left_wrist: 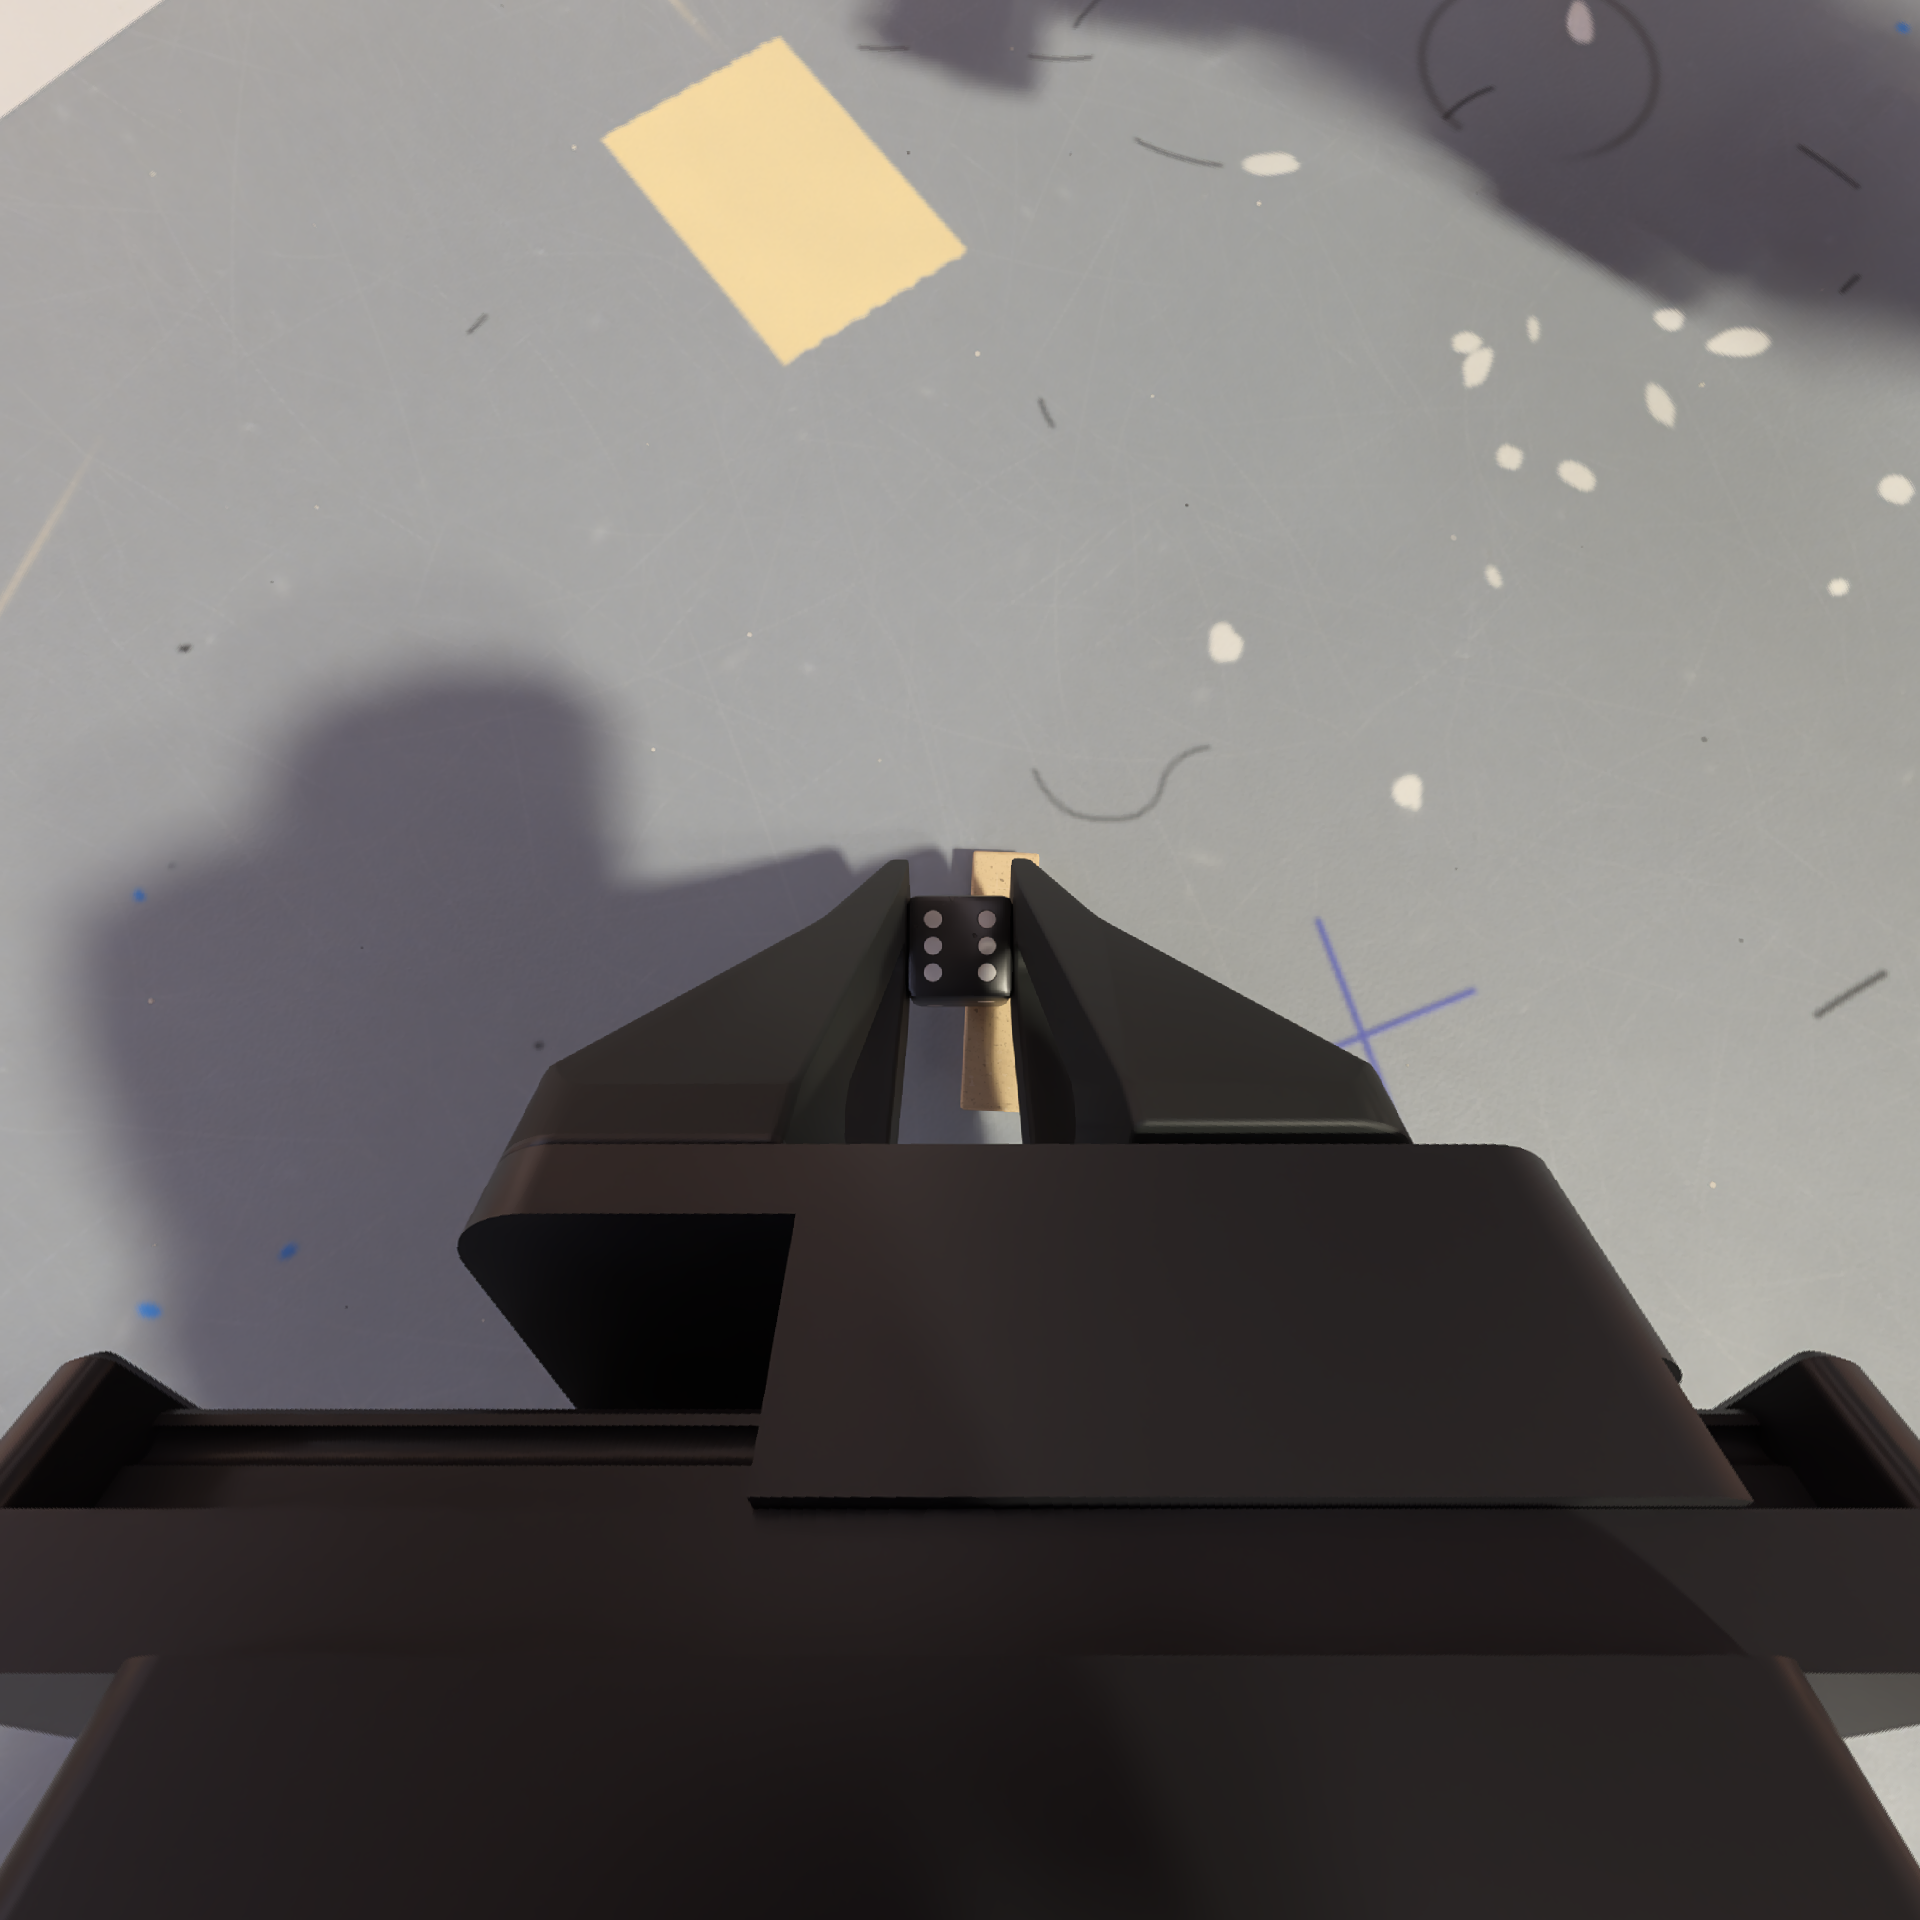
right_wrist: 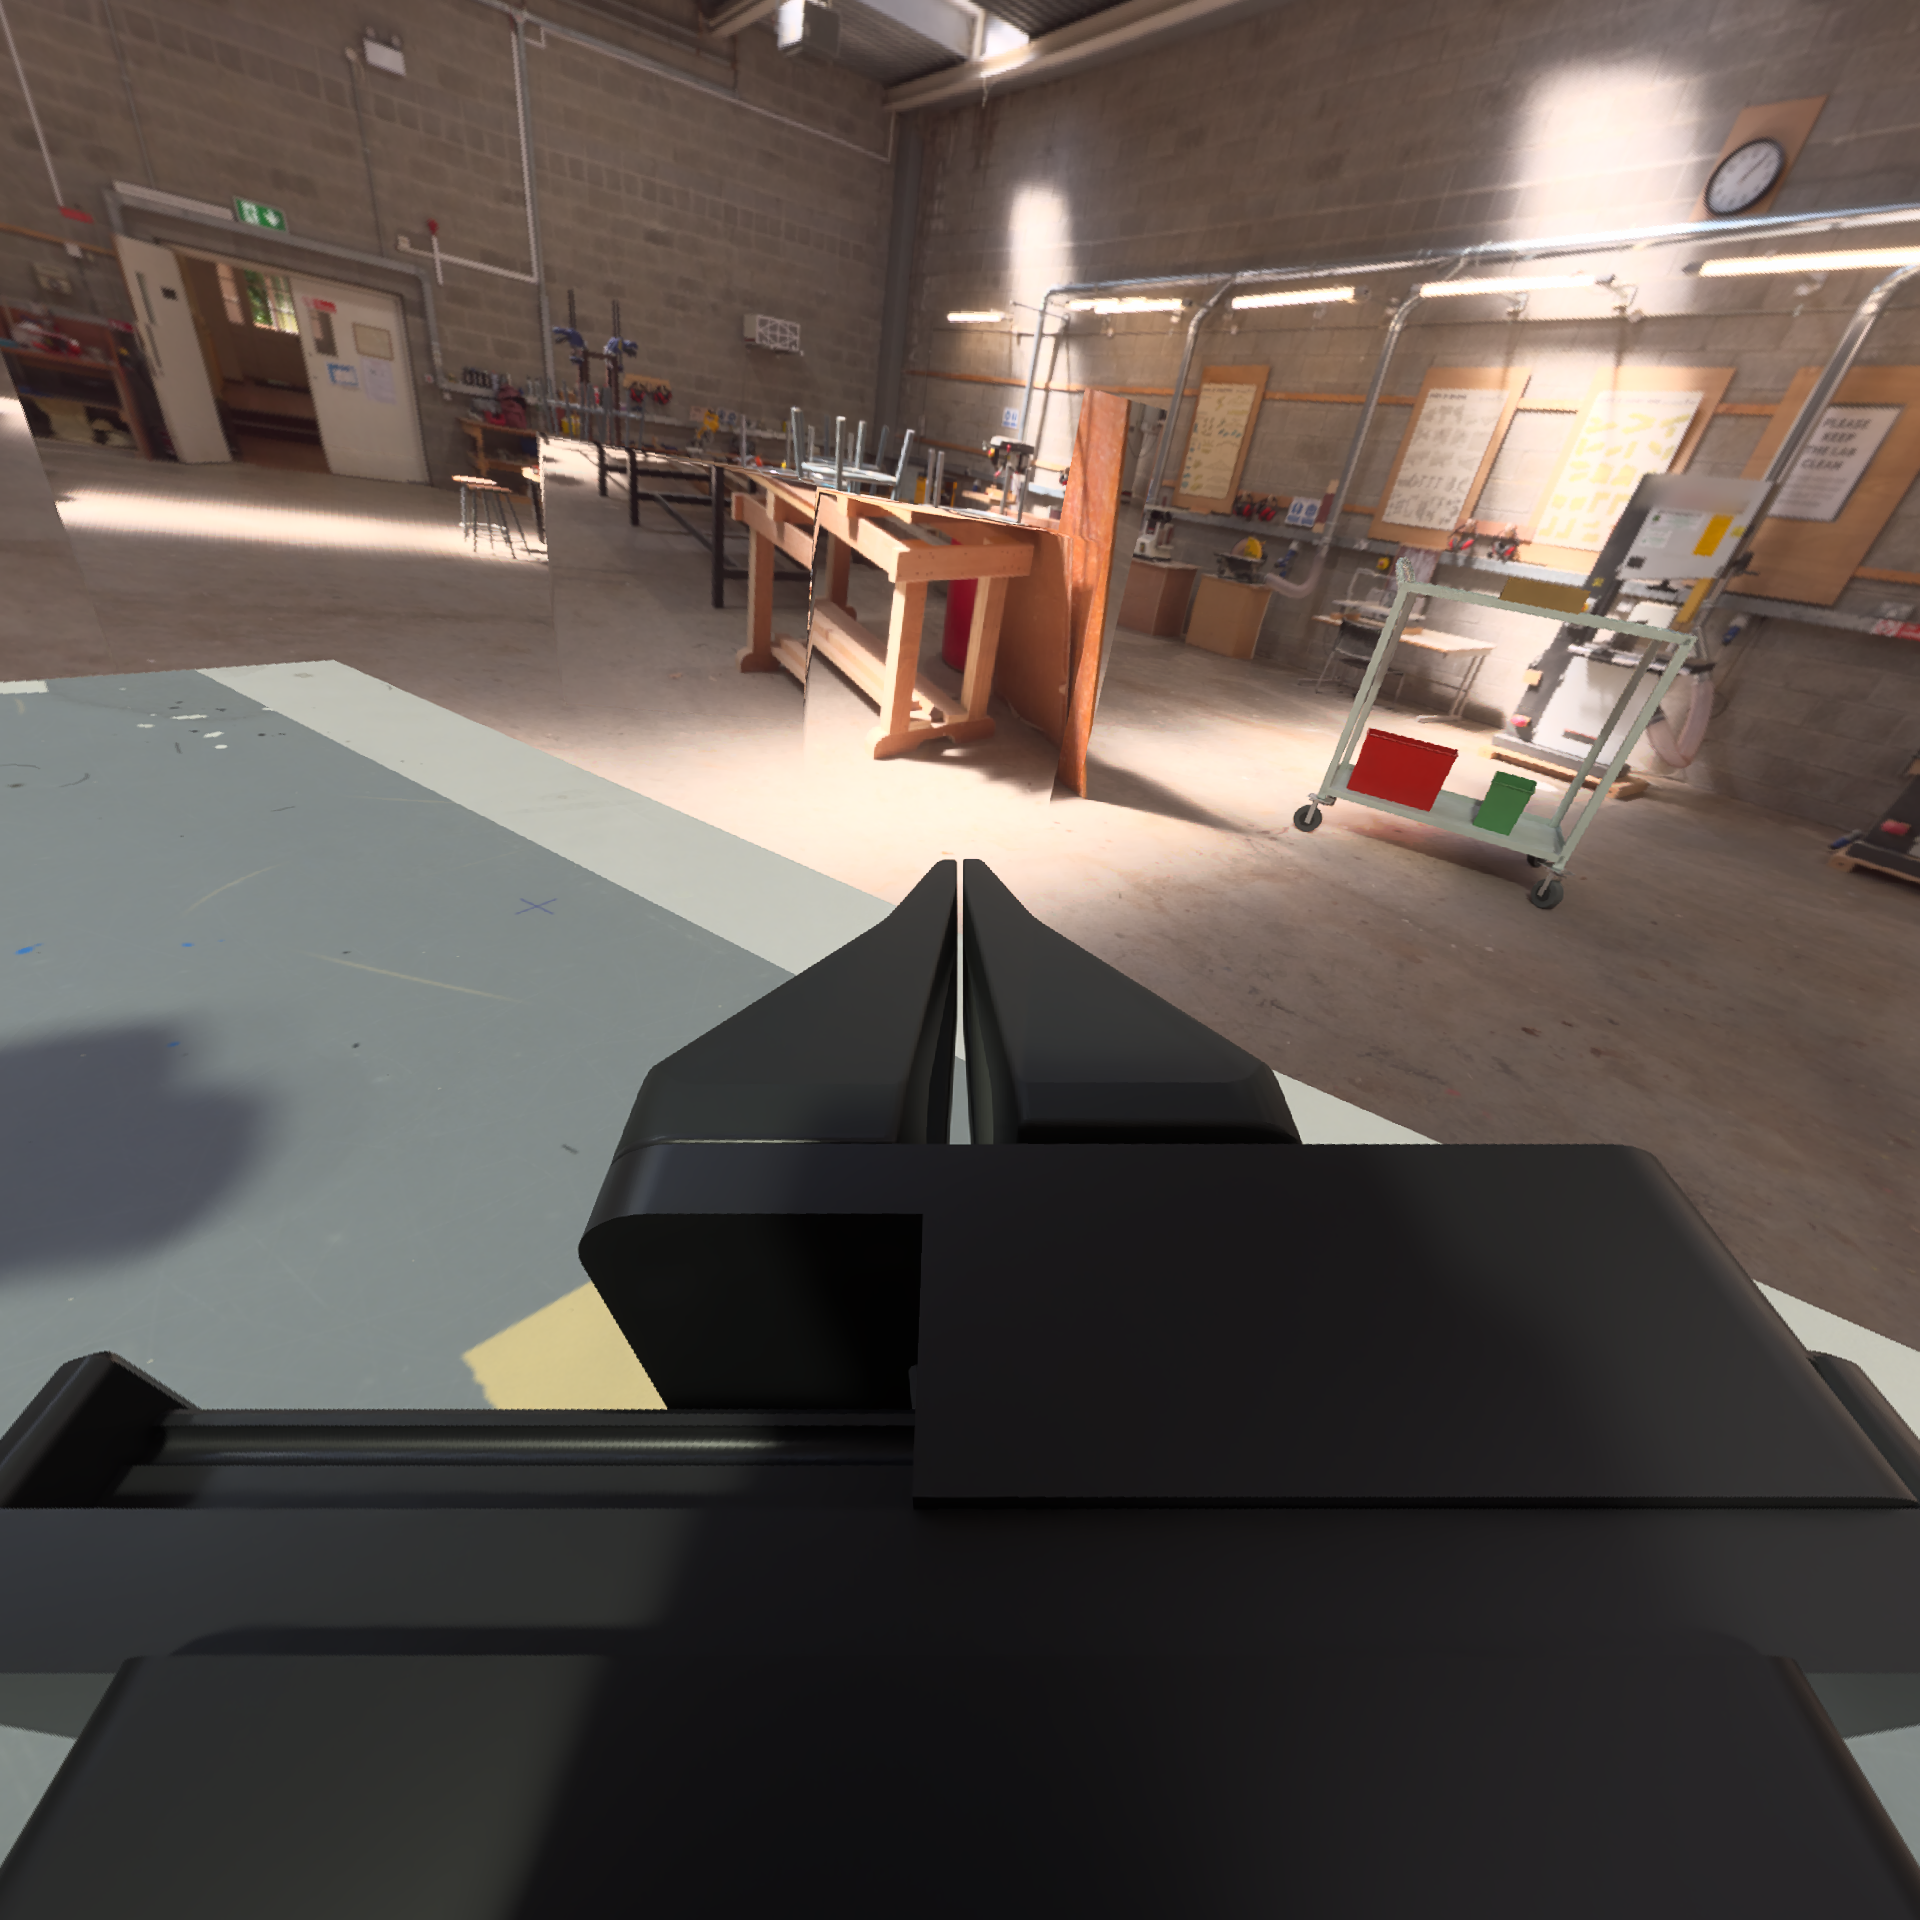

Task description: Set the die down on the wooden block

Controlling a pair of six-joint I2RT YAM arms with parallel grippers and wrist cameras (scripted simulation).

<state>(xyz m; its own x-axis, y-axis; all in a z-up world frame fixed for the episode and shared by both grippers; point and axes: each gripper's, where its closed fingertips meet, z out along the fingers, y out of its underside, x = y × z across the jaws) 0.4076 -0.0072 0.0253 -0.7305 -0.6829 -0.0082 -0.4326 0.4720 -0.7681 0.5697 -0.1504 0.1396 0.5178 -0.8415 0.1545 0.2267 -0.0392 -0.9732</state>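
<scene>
In the left wrist view, my left gripper (left_wrist: 960, 883) is shut on a small black die (left_wrist: 958, 951) with white pips, held near the fingertips. Its six-pip face is turned toward the camera. A light wooden block (left_wrist: 984, 1055) lies on the grey table beneath. It shows only as a narrow strip between the fingers, slightly right of the die, and the right finger hides the rest. I cannot tell the height of the die above the block. My right gripper (right_wrist: 958, 878) is shut and empty, pointing past the table's edge.
A flat pale yellow rectangle (left_wrist: 781, 197) lies on the grey table (left_wrist: 416, 520) far ahead on the left; its corner also shows in the right wrist view (right_wrist: 561, 1361). White paint flecks and pen marks dot the table. Beyond the table edge (right_wrist: 623, 769) is a workshop floor.
</scene>
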